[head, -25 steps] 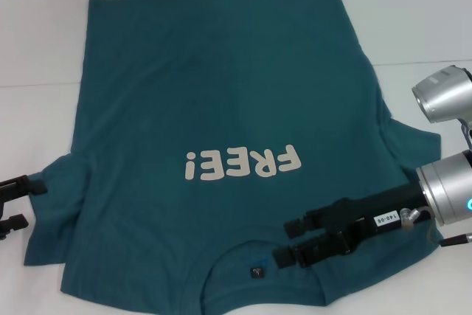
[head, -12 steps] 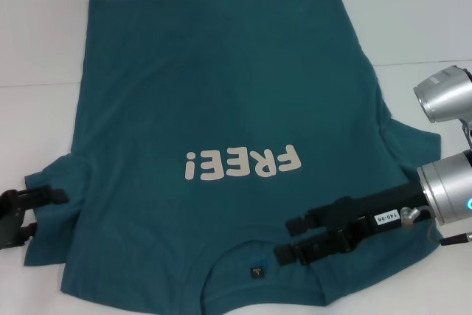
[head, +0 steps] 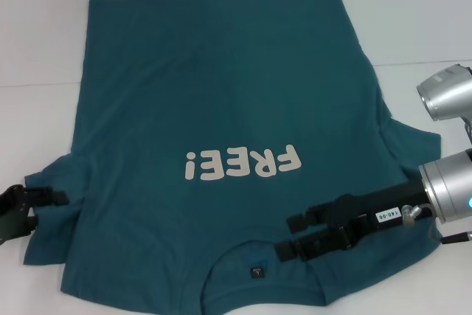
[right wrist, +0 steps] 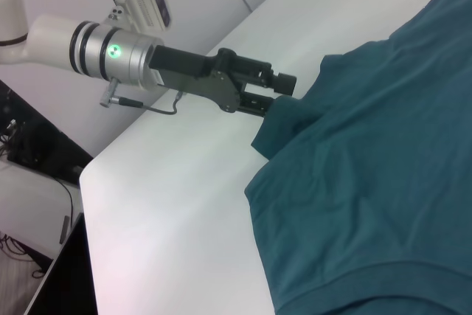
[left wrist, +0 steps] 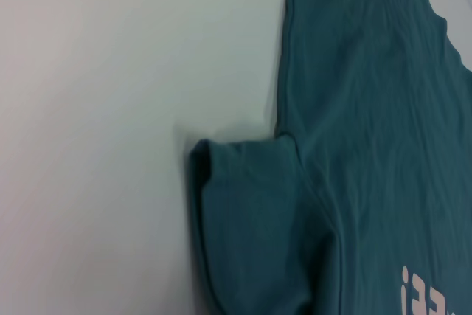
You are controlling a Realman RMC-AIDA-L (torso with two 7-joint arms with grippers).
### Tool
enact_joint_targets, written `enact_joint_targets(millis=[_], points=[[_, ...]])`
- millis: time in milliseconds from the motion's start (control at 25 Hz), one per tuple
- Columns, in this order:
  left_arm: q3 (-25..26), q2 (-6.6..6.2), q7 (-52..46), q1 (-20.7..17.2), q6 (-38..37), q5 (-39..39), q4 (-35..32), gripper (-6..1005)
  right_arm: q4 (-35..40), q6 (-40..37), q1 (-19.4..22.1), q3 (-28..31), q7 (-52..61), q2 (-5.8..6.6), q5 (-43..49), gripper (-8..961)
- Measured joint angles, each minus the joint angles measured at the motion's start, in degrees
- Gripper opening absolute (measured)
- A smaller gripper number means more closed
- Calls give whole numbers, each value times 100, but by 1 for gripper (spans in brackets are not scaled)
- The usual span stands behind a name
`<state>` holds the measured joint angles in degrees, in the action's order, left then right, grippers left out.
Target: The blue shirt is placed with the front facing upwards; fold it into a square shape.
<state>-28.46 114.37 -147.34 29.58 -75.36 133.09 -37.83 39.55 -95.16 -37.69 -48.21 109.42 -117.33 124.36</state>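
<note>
The blue shirt [head: 221, 101] lies spread flat on the white table, front up, with its white "FREE!" lettering [head: 243, 163] and its collar [head: 258, 256] nearest me. My right gripper [head: 289, 237] hovers low over the shirt just right of the collar, fingers apart, holding nothing. My left gripper [head: 26, 210] is at the outer edge of the shirt's left sleeve [head: 51, 219], and the right wrist view shows that gripper [right wrist: 274, 94] open with its fingers against the slightly raised sleeve hem [right wrist: 291, 119]. In the left wrist view the sleeve [left wrist: 243, 212] lies rumpled beside the shirt body [left wrist: 369, 108].
White table [head: 37, 49] surrounds the shirt on the left, far and right sides. The table's near-left edge [right wrist: 85, 204] drops to a dark floor with cables. The right arm's silver links [head: 446, 94] stand over the shirt's right sleeve.
My left gripper has moved in from the left edge onto the hem of the left sleeve. The right gripper has barely shifted.
</note>
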Motion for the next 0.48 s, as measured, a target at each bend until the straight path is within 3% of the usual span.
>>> enact_joint_targets(millis=[480], points=[[-11, -3, 30, 16, -21, 137, -13, 301, 5, -3, -11, 59, 18, 0, 0, 912]])
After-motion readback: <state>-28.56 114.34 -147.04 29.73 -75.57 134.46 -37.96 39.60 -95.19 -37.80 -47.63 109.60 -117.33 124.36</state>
